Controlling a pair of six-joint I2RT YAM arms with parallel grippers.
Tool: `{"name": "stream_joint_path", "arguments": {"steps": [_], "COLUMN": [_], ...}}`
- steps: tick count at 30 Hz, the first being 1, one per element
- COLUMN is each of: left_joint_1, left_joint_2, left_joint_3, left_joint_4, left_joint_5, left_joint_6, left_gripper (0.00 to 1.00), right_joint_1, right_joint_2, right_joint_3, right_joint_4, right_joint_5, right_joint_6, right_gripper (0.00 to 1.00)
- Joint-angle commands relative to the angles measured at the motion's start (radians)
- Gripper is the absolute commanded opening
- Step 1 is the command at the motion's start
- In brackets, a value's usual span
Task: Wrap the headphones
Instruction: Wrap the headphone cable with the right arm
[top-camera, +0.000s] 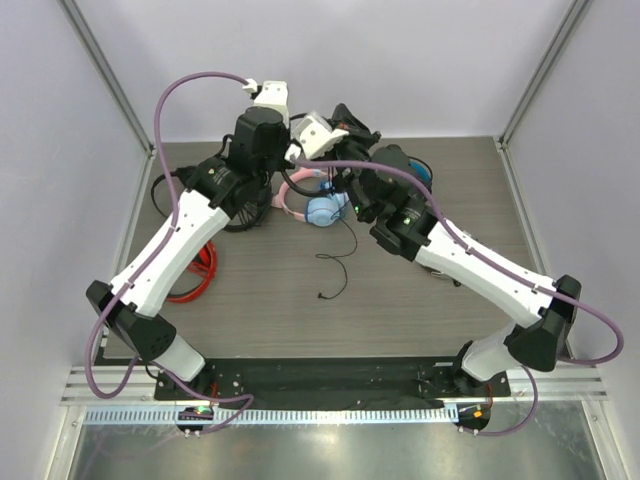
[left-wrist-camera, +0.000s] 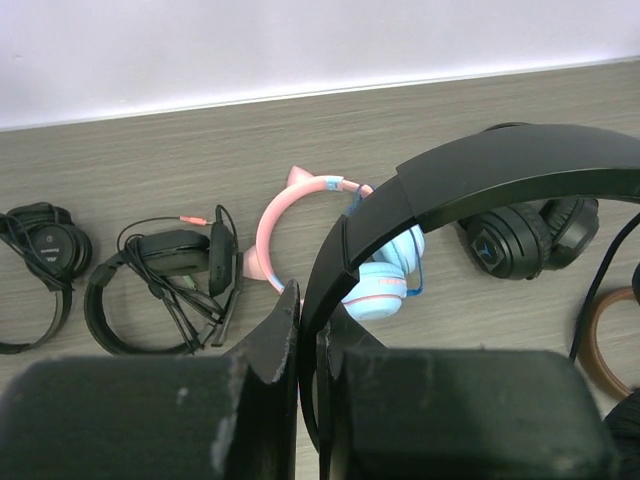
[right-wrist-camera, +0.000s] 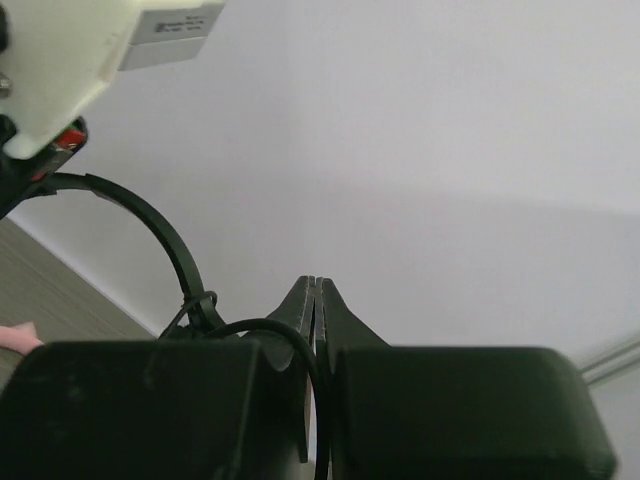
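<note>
Headphones (left-wrist-camera: 480, 175): black plastic headband, smooth, faint sheen.
Cable (right-wrist-camera: 262, 323): thin, black, rubbery-looking, matt.
Left gripper (left-wrist-camera: 306, 315) jaws: matt black, scuffed with pale scratches along the edges.
Tabletop (left-wrist-camera: 200, 150): grey wood-grain, matt.
Pink-and-blue headphones (left-wrist-camera: 385, 290): smooth plastic, soft gloss.
Over-ear pair (left-wrist-camera: 520, 240): black, leather-like cushions, slight shine.
Arm shells (top-camera: 180, 250): smooth white plastic.
Back wall (left-wrist-camera: 300, 40): plain white, matt.
</note>
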Motion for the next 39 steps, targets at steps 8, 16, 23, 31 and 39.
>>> {"name": "stream_joint_path", "arguments": {"steps": [8, 16, 23, 31, 39], "left_joint_1": [0.007, 0.007, 0.004, -0.006, -0.005], "left_joint_2": [-0.077, -0.084, -0.084, -0.083, -0.087], "left_joint_3": [-0.027, -0.033, -0.027, -0.01, 0.021], "left_joint_4": [0.072, 0.067, 0.058, 0.054, 0.051], "left_joint_5": [0.075, 0.119, 0.159, 0.188, 0.191], "left_joint_6": [-0.004, -0.004, 0.001, 0.007, 0.008], "left_gripper": [0.0, 0.0, 0.0, 0.0, 0.0], "right_joint_1": [-0.142, -0.222, -0.27, -0.342, -0.386], "right_joint_2": [0.071, 0.117, 0.156, 0.208, 0.195], "right_joint_3": [0.17, 0.231, 0.257, 0.305, 0.212], "right_joint_4": [-0.041, -0.104, -0.144, -0.187, -0.149], "right_joint_5": [-0.16, -0.232, -0.295, -0.392, -0.492], "right_joint_6": [0.228, 0.345, 0.407, 0.551, 0.691], "right_gripper": [0.07, 0.07, 0.06, 0.09, 0.09]}}
